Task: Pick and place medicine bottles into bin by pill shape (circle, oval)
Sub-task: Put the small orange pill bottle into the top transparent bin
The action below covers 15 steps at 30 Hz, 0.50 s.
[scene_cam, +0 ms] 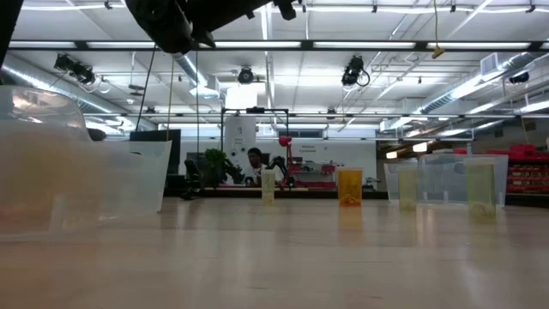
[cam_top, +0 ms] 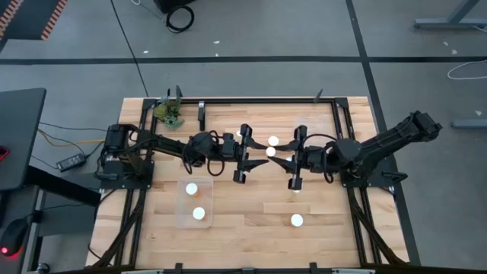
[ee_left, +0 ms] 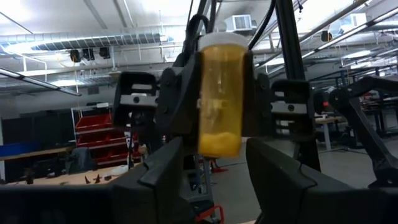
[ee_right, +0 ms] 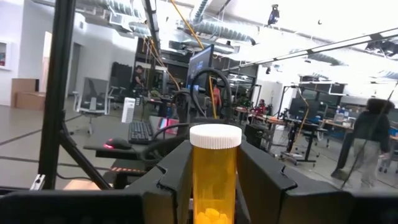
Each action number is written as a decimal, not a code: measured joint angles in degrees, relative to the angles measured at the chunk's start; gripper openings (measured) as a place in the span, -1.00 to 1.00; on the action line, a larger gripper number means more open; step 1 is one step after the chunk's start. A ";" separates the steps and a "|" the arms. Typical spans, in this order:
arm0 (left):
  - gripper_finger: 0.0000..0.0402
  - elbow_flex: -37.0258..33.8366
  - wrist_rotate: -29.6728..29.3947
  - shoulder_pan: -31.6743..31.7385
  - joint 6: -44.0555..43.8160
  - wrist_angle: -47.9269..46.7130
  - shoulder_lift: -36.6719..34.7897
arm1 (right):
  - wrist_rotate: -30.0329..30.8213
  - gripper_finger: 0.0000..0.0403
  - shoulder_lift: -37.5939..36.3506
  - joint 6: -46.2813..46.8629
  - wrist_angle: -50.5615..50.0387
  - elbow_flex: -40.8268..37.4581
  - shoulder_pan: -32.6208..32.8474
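Wooden table (cam_top: 251, 228) under a workshop ceiling: both arms meet above its centre, grippers facing each other. Right gripper (ee_right: 214, 168) is closed on an upright bottle (ee_right: 214, 174), cap up, pills settled at the bottom. Left gripper (ee_left: 214, 162) stands open just short of that bottle (ee_left: 221, 93), fingers either side of it but apart from it. Judging by this, a handover or pill inspection is under way; the bin (cam_top: 195, 202) lies near-left, closer to the left arm.
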 joint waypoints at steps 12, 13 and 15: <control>-0.19 0.03 -0.23 -0.30 1.11 -0.01 0.00 | -1.16 -0.37 0.00 1.01 -0.94 0.00 -0.32; -0.21 0.03 -0.23 -0.30 1.13 0.01 0.00 | -1.16 -0.37 0.00 1.11 -1.15 -0.01 -0.32; -0.26 0.03 -0.23 -0.30 1.13 -0.05 0.00 | -1.18 -0.37 0.00 1.21 -1.43 -0.02 -0.32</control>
